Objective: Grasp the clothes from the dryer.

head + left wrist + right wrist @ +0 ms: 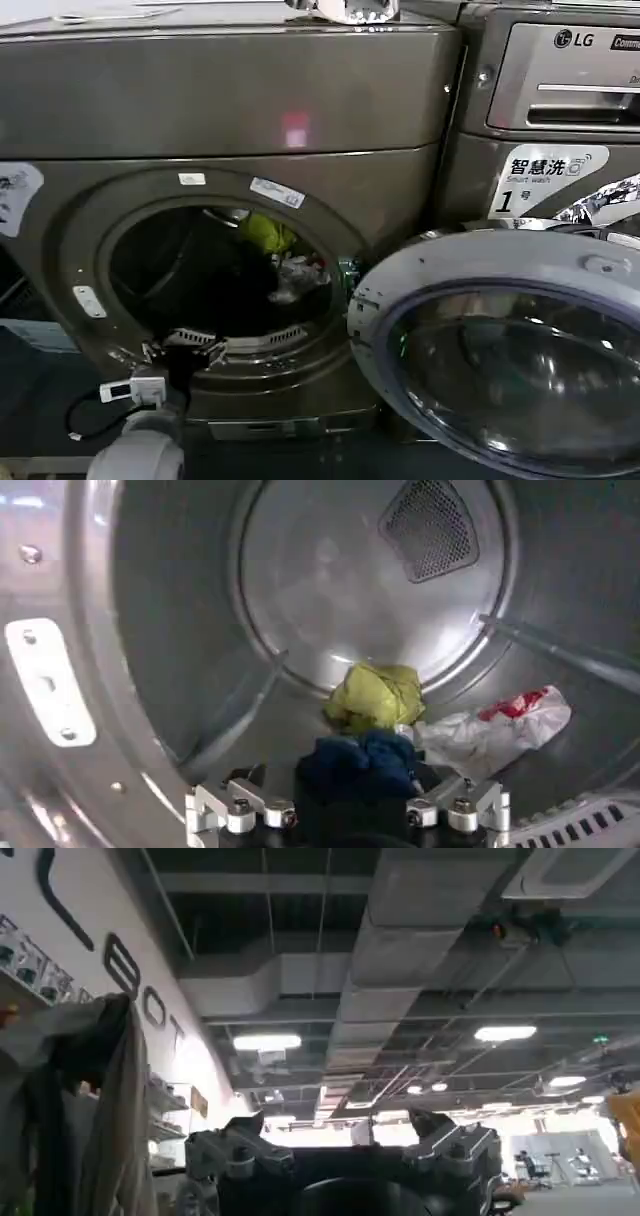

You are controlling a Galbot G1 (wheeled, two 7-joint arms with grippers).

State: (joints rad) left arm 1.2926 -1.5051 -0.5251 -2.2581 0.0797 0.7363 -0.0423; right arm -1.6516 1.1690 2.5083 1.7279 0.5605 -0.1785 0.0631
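The left arm (140,455) has a rounded white shell joint with a small white rectangular module and a looping black cable beside it. The left gripper (345,805) has a black body flanked by two silver machined-metal brackets, each fastened with round screws. The right gripper (350,1158) has the same build, with dark grey brackets and hex-head bolts.

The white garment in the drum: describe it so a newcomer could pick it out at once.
Look into the dryer through its open round porthole to the floor of the steel drum. Three clothes lie there, and the white garment is off to one side of the yellow-green one and the navy one. It alone is pale, crumpled flat, with red marks on it.
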